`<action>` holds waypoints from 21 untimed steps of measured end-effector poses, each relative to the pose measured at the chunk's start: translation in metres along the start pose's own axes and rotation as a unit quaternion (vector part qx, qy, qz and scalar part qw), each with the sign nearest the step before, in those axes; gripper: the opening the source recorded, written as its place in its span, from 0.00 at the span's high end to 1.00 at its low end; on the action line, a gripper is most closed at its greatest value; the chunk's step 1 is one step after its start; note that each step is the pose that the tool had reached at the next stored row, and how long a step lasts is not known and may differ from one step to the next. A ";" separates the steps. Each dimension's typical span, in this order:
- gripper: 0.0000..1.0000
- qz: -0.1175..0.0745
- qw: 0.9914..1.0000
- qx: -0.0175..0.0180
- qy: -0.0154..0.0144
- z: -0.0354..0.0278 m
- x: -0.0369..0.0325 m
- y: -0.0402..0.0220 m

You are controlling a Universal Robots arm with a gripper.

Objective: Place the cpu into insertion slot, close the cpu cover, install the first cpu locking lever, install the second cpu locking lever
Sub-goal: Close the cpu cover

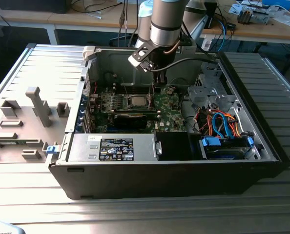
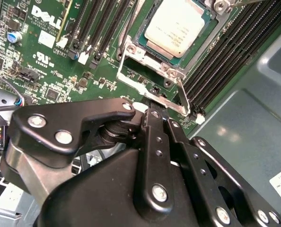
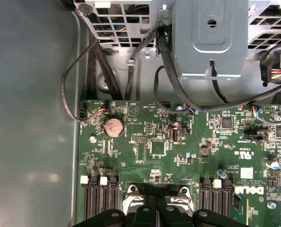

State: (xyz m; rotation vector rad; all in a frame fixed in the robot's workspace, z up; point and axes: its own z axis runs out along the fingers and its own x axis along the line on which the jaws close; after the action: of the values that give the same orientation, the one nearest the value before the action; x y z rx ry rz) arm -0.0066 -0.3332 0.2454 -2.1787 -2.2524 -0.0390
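Lying flat in the insertion slot [image 2: 152, 64], the cpu [image 2: 176, 23] is facing its dull metal top upward, just ahead of your claw [image 2: 152, 105]; being square, it is showing no long axis. Your arm [image 1: 167, 19] is reaching straight down into the open computer case [image 1: 159, 180], and the claw is hanging clenched, fingers [image 2: 154, 142] pressed together, tips at the slot's near rim. Green motherboard [image 3: 145, 137] is spreading around the claw; a ribbed metal table [image 1: 135, 214] is lying beneath the case, with cluttered desks [image 1: 262, 31] well beyond it.
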 end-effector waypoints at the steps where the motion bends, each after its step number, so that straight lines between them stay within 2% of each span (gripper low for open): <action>1: 0.89 0.000 1.000 -0.001 0.000 -0.0001 0.0000 -0.0015; 5: 0.89 0.000 1.000 -0.001 0.000 -0.0002 0.0002 -0.0079; 12: 0.89 0.000 1.000 -0.001 0.000 -0.0003 0.0004 -0.0131; 15: 0.89 0.000 1.000 -0.001 0.000 0.0002 0.0005 -0.0183; 21: 0.89 0.000 1.000 -0.001 0.000 0.0003 0.0006 -0.0185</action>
State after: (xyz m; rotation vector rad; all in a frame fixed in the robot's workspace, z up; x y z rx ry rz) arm -0.0251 -0.3332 0.2448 -2.1802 -2.2541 -0.0416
